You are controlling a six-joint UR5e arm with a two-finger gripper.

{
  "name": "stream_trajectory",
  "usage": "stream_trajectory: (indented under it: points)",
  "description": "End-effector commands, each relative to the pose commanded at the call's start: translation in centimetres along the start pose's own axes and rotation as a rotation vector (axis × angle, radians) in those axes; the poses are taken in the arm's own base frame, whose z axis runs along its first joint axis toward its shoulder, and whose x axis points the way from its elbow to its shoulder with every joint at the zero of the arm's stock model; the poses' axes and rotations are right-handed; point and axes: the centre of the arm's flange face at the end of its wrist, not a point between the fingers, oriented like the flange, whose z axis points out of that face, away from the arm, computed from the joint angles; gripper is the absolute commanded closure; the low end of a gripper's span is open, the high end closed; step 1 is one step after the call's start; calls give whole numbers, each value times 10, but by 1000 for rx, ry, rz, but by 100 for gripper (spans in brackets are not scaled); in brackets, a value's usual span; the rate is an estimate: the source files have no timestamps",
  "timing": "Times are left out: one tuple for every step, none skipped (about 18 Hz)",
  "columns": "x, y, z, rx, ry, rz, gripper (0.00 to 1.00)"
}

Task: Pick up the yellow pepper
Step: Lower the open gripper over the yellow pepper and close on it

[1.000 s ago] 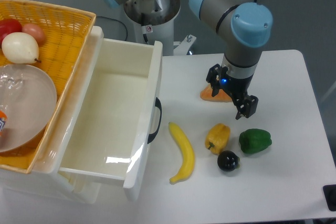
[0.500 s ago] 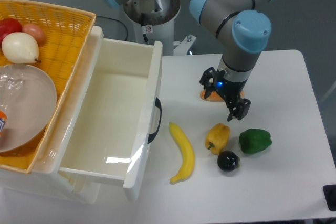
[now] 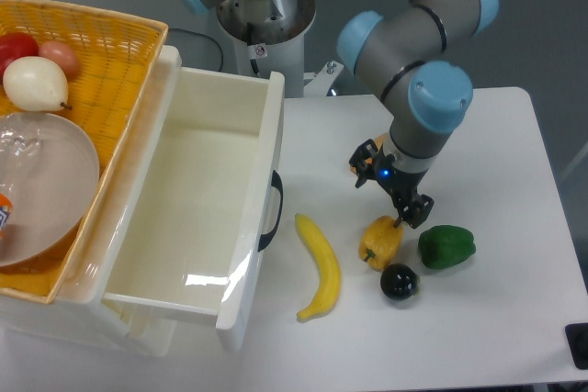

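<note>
my end effector [image 3: 390, 187] hangs open and empty just above the yellow pepper [image 3: 380, 240], fingers spread to either side. the pepper sits on the white table [image 3: 514, 319], between the banana [image 3: 321, 264] and the green pepper [image 3: 446, 247], with a small dark round fruit [image 3: 400, 282] just beside it

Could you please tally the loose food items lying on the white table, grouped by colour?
Yellow: 2, the yellow pepper and the banana
Green: 1, the green pepper
Dark, near black: 1, a small round item
Orange: 1, a piece mostly hidden behind the gripper
Total: 5
</note>
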Motion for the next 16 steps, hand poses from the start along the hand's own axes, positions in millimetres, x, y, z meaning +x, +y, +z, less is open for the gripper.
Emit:
stream_trajectory:
  points:
    - [-1, 0, 5, -1, 6, 1, 0]
    - [-4, 1, 8, -1, -3, 2, 0]
    - [-4, 2, 15, -3, -10, 3, 0]
    - [-6, 3, 24, -2, -19, 2, 0]
    - [-7, 3, 35, -2, -25, 5, 0]
    - [-10, 4, 40, -1, -31, 4, 0]
    - [-13, 4, 41, 0, -35, 4, 0]
    - [-16, 6, 41, 0, -39, 2, 0]
    - [-21, 7, 43, 0, -39, 2, 0]
    - [-24, 6, 48, 0, -36, 3, 0]
    - [-25, 6, 51, 0, -33, 2, 0]
    - [-26, 7, 51, 0, -36, 3, 0]
    - [-28, 6, 49, 1, -46, 4, 0]
    - [-29, 6, 49, 2, -52, 5, 0]
    - [-30, 7, 54, 1, -47, 4, 0]
    - [-29, 7, 56, 1, -43, 4, 0]
